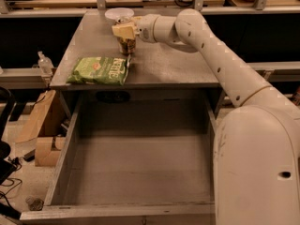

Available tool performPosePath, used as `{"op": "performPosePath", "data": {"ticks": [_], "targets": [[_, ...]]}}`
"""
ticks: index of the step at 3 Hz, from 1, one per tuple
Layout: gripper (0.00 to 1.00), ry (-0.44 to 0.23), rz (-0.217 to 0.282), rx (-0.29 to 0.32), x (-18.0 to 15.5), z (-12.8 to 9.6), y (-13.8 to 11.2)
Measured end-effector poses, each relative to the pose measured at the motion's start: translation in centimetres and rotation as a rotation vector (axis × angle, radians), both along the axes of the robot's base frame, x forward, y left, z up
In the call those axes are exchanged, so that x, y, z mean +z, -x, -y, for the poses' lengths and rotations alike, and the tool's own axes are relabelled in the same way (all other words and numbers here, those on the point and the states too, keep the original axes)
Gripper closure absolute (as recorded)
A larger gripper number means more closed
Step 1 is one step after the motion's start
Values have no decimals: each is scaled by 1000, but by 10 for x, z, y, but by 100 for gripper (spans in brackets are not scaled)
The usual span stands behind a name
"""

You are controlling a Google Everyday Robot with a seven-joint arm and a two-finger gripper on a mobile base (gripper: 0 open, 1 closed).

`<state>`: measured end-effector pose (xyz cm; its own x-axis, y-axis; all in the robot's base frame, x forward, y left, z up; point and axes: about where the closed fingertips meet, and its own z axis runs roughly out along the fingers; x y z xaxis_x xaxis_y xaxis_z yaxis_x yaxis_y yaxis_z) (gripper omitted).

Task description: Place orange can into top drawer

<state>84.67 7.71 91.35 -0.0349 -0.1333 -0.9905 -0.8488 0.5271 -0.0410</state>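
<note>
The orange can (126,45) stands upright at the back of the grey cabinet top (173,64), brownish with pale markings. My gripper (123,32) reaches in from the right and is shut around the can's upper part, hiding its top. The can's base is at or just above the surface. The top drawer (68,144) is pulled fully open below the cabinet's front edge, wide, shallow and grey, with nothing in it. My arm (220,60) runs from the lower right up to the can.
A green chip bag (99,70) lies at the front left of the cabinet top, just in front of the can. A white bowl (119,14) sits behind the can. A small bottle (44,62) and cardboard boxes (40,125) are on the left.
</note>
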Motion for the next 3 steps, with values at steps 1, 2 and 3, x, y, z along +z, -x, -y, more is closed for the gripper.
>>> {"op": "performPosePath", "data": {"ticks": [1,2,3], "targets": [[100,3,67,23,37,4,23],[100,1,144,49,74,11,67],[100,-10,215,56,99,21,128]]}}
